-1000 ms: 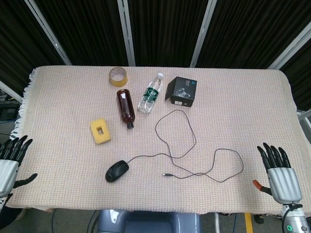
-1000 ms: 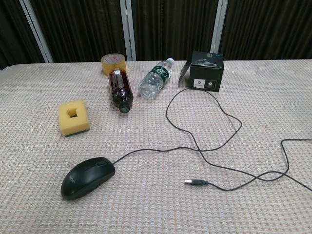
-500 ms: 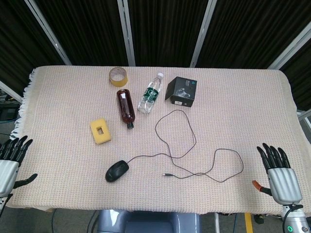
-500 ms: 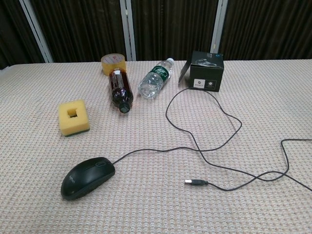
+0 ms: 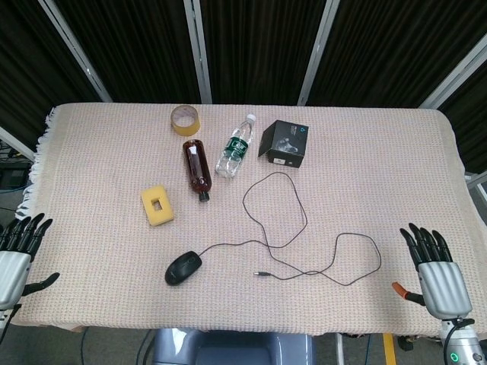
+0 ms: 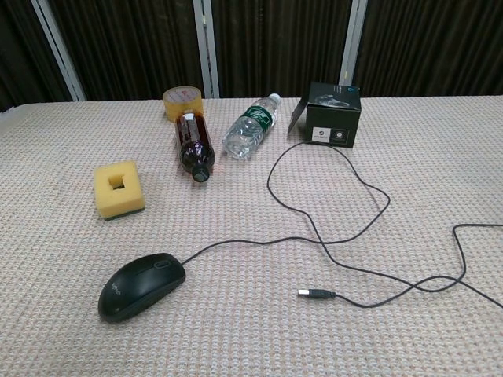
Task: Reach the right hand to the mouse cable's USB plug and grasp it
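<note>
The right hand point(image 5: 440, 274) is seen at the near right edge of the desk point(image 5: 365, 160), with its fingers spread apart and nothing held in it. The left hand point(image 5: 15, 255) is seen at the near left edge, spread out too, with nothing in it. Neither hand is seen in the chest view.

The USB plug point(image 5: 262, 273) is lying flat on the cloth, near the front edge of the desk, between the mouse point(image 5: 183, 268) and the right hand. It is well apart from the right hand. The cable point(image 5: 358, 243) is looped on the cloth between the plug and the hand.

A few things could go wrong. The plug is small and flat, so it could be pushed along the cloth and not picked up. The loop of cable lies in the way, so it could be caught by the fingers as the hand is moved across, and the plug could be dragged away. The cable could be gripped and not the plug, since the two are joined end to end. The cloth could be pinched along with the plug. If the cable is pulled hard, the mouse could be tugged too
</note>
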Robot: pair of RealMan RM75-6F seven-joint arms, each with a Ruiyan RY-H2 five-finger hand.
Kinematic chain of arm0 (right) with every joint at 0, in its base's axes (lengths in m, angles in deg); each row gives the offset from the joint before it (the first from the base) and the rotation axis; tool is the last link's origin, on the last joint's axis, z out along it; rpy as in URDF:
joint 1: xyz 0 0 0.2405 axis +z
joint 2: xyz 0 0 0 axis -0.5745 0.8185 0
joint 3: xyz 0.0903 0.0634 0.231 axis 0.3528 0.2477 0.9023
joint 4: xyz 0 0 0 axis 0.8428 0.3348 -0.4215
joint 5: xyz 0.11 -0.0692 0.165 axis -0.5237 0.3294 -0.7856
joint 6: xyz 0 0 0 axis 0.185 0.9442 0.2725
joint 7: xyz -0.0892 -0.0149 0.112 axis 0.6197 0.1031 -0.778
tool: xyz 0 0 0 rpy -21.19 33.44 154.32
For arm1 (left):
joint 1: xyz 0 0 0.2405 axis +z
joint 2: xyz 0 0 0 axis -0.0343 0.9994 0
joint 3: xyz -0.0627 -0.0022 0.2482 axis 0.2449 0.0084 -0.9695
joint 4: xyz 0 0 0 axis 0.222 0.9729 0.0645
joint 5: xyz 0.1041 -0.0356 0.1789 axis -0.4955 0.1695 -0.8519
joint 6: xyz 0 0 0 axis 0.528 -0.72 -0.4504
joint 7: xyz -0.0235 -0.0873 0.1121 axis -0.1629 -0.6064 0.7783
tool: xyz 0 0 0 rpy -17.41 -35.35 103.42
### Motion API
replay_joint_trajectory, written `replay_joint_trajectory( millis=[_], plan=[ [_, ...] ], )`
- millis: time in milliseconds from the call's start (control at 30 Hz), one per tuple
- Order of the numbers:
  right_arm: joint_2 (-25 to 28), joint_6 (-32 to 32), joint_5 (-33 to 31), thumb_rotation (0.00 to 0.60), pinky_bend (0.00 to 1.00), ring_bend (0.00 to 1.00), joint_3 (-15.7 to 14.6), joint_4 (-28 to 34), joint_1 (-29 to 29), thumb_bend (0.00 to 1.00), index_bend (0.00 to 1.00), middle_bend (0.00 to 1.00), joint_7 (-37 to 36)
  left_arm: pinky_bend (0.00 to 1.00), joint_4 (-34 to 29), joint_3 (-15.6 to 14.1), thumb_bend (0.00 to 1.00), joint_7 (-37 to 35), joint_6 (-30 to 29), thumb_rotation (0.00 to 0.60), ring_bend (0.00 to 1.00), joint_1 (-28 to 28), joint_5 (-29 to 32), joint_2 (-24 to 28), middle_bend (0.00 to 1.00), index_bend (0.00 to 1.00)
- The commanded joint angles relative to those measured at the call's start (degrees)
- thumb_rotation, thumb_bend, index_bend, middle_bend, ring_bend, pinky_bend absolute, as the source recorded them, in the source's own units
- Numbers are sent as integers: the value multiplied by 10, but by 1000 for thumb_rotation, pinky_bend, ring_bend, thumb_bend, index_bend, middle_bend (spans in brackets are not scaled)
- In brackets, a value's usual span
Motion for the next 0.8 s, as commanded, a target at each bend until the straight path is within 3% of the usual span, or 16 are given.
replay_joint_trajectory(
  millis=[33,133,233,333,500,633,800],
  plan=[
    [0,10,7,600,0,0,0,5,9,67,33,21,-7,0,0,0,77,0,1,600,0,0,2,0,0,0],
    [1,29,14,600,0,24,4,16,26,67,55,100,-16,0,0,1,74,2,4,600,0,0,5,-1,0,0],
    [-1,52,19,600,48,163,12,28,48,67,75,228,-26,0,-1,2,77,6,5,599,0,-1,6,-2,0,0],
    [-9,89,10,600,351,498,24,48,78,67,114,521,-35,0,-2,3,77,7,7,600,0,-1,10,-3,0,0],
    [-25,153,-12,600,679,909,42,85,125,67,253,940,-29,0,-2,4,78,6,8,600,0,0,15,-3,0,0],
    [-53,180,-10,600,861,1000,50,100,154,79,443,1000,21,0,-2,4,72,1,6,600,0,1,14,-2,0,0],
    [-104,239,-59,600,941,1000,51,107,187,107,517,1000,111,0,-2,4,80,-3,3,600,0,2,14,-1,0,0]
  ],
)
